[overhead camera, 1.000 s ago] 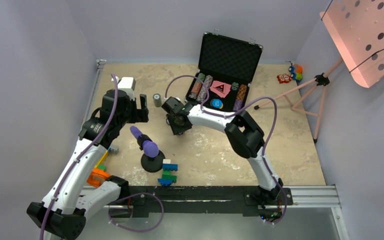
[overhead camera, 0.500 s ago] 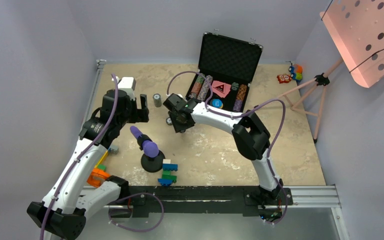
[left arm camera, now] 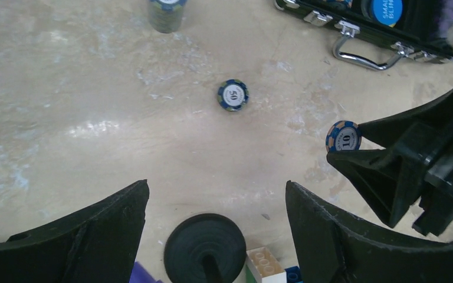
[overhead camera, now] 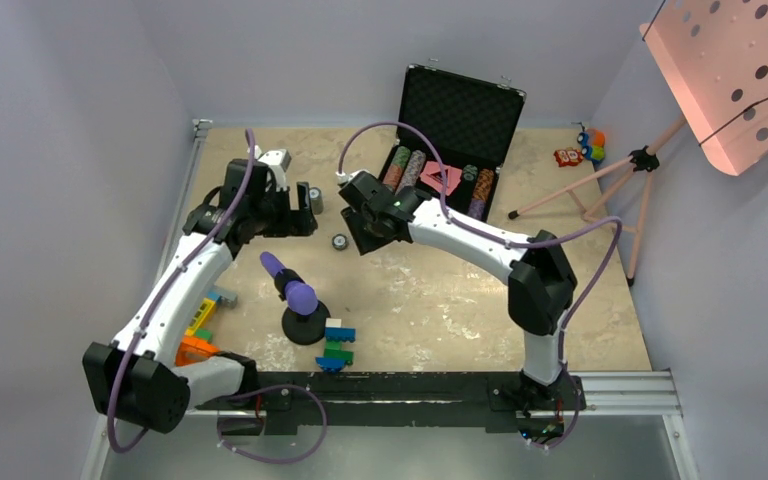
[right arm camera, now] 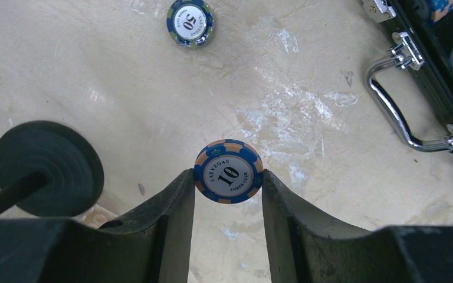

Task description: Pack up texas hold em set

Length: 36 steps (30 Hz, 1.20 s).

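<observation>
One blue-and-orange 10 chip [right arm camera: 229,171], pinched rim-to-rim between the right gripper [right arm camera: 228,184] jaws. Likely light, rigid and smooth-edged (may squirt out if gripped off-centre), so hold it across the full diameter. 50 chip [right arm camera: 191,23] lies flat ahead-left of the jaws, case handle [right arm camera: 389,100] ahead-right. Left gripper [left arm camera: 216,190] spread wide, empty.

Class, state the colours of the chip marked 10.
Chip: blue with orange edge stripes, white centre; right wrist view.
</observation>
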Available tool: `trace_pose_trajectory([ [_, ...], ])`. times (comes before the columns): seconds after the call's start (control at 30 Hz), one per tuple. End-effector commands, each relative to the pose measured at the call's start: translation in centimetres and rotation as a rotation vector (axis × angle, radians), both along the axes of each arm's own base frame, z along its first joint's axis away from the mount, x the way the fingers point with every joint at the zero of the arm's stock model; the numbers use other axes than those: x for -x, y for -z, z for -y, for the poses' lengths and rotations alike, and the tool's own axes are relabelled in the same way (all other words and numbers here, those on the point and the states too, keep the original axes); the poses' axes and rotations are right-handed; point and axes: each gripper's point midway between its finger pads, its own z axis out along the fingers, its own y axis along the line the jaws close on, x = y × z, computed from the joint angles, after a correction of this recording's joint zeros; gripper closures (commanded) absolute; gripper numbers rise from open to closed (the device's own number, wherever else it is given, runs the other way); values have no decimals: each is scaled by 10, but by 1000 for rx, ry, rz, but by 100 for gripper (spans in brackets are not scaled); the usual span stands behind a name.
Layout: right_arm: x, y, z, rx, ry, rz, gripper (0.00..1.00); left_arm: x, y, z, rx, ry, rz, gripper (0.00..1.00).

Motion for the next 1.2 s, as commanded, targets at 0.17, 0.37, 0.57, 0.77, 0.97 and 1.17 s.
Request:
trace_pose_trajectory([
  [0.17,20,-54,11,-45,-235,67,100,-10,-6,68,308,221,-139,16],
  [0.37,28,-62,14,-40,-322,80,100,-6,-4,103,506,321,-232,22],
  [0.57,33,-67,10,-58,-367,77,100,-1,4,120,624,369,-308,26],
  [0.77,31,-73,8,-63,-369,92,100,6,14,127,662,393,-368,31],
  [0.97,31,-80,6,-78,-379,106,100,9,19,133,688,403,-409,39],
  [1.17,31,-83,2,-88,-389,114,100,11,24,140,697,412,-443,46],
])
